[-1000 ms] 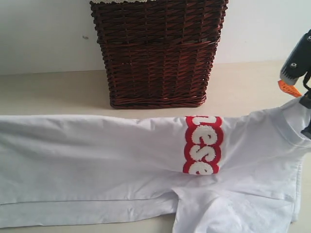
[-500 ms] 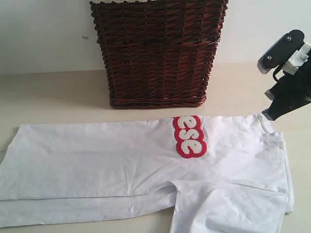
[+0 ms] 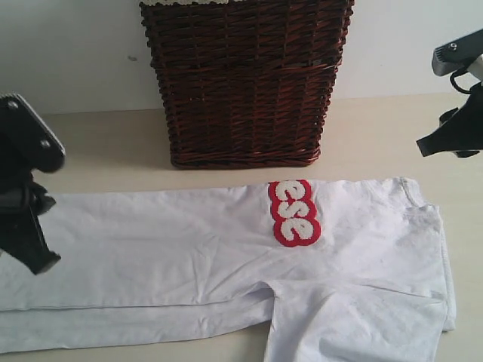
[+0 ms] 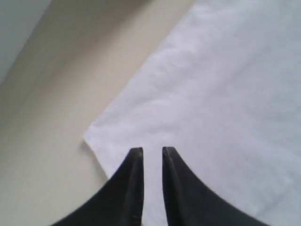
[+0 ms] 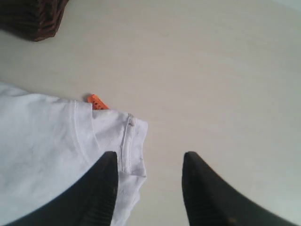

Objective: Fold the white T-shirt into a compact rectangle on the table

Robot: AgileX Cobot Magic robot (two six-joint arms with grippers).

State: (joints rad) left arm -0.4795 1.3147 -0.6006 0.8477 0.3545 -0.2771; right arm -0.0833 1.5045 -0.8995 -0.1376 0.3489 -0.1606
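Note:
The white T-shirt lies flat along the table, folded lengthwise, with its red-outlined lettering near the middle. My left gripper hovers over the shirt's left end; in the left wrist view it shows a narrow gap with nothing in it, above a corner of the cloth. My right gripper hangs above the table beyond the shirt's right end. It stands partly open over the collar edge, beside the orange loop, and holds nothing.
A dark wicker basket stands behind the shirt at the table's back, against the pale wall; its corner also shows in the right wrist view. Bare table lies left of the shirt's corner.
The right gripper let go of the collar end, opened and drew up and to the right. The shirt settled flat. The left gripper came into view over the shirt's left end.

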